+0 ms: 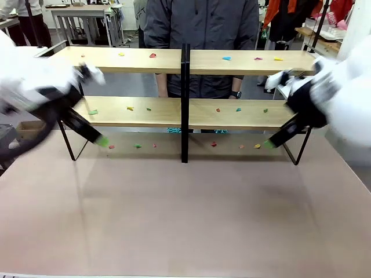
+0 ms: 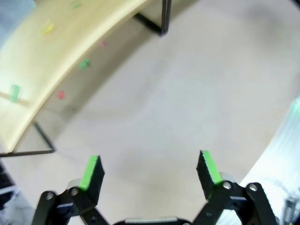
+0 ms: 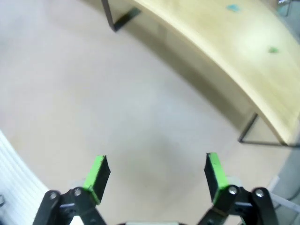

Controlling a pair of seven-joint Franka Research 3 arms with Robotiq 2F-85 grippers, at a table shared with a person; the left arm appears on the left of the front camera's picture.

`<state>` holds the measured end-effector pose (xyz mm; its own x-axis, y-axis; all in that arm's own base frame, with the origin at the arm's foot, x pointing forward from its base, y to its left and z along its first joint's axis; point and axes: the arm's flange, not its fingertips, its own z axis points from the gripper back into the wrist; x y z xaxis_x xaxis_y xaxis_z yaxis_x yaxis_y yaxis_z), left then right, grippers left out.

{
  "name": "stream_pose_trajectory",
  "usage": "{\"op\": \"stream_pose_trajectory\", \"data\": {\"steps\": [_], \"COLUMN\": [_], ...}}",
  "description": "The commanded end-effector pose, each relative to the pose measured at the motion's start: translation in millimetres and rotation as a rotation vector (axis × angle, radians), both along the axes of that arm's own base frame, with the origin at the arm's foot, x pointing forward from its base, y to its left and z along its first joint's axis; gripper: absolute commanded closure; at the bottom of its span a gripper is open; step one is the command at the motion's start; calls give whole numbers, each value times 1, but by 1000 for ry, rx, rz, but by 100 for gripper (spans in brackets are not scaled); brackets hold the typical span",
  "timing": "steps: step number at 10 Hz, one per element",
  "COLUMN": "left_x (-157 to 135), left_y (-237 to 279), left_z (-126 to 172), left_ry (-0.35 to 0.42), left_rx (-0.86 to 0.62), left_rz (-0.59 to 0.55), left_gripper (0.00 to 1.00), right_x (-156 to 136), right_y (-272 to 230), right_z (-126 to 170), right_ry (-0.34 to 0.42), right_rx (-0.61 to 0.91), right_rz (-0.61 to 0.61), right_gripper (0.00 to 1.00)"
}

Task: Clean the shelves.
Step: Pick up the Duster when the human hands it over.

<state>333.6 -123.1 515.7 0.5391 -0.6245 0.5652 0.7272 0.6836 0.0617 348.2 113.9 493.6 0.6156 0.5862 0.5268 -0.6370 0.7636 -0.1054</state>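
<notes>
Two grippers are on record, and you will find both with fingers spread wide and nothing between the green pads. Your left gripper (image 1: 100, 139) hangs at the left end of the shelves (image 1: 168, 113), its tip well above the tabletop (image 1: 185, 214) beside the rack's left leg. In its wrist view, the left gripper (image 2: 149, 164) looks down on bare beige surface, with the lower board (image 2: 42, 61) curving away at upper left. Your right gripper (image 1: 269, 143) sits likewise at the right end, tip near the right leg. Its wrist view places the right gripper (image 3: 154, 165) over bare table, with a board (image 3: 234, 42) at upper right. Both arms appear blurred in the front view.

The shelves stand across the far half of the table, two light-wood boards in a black frame with a central divider. Small coloured scraps (image 1: 153, 55) lie scattered on both boards, and more scraps (image 1: 138, 145) lie on the tabletop beneath the rack. Neither gripper touches any scrap. A person in a dark jacket (image 1: 203, 23) stands directly behind the rack.
</notes>
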Motion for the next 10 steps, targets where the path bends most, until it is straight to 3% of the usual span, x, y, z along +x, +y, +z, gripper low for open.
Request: {"op": "stream_pose_trajectory", "data": {"steps": [1, 2, 3, 4, 5, 7, 8, 10], "left_x": [-65, 0, -26, -23, -40, -94, -109, -119], "left_y": [39, 0, 19, 27, 53, 140, 160, 160], "left_z": [26, 0, 42, 55, 75, 110, 115, 108], "left_ry": [-141, 0, -73, -113, -133, -251, -293, -462], "left_rx": [-110, 0, -47, -142, -170, -314, -348, -450], "left_rz": [-10, 0, 0, -71, -132, -155, -124, -118], "left_gripper": [0, 0, 0, 0, 0, 0, 0, 0], "right_x": [-57, 0, -20, -29, -55, -99, -108, -106], "right_y": [-43, 0, -24, -40, -71, -134, -149, -150], "right_z": [35, 0, 34, 48, 71, 109, 117, 114], "right_ry": [-103, 0, -44, -96, -162, -208, -218, -232], "right_rx": [-1, 0, 7, 84, 125, 218, 249, 255], "right_rz": [-49, 0, -31, -44, -89, -125, -130, -155], "right_gripper": [0, 0, 0, 0, 0, 0, 0, 0]}}
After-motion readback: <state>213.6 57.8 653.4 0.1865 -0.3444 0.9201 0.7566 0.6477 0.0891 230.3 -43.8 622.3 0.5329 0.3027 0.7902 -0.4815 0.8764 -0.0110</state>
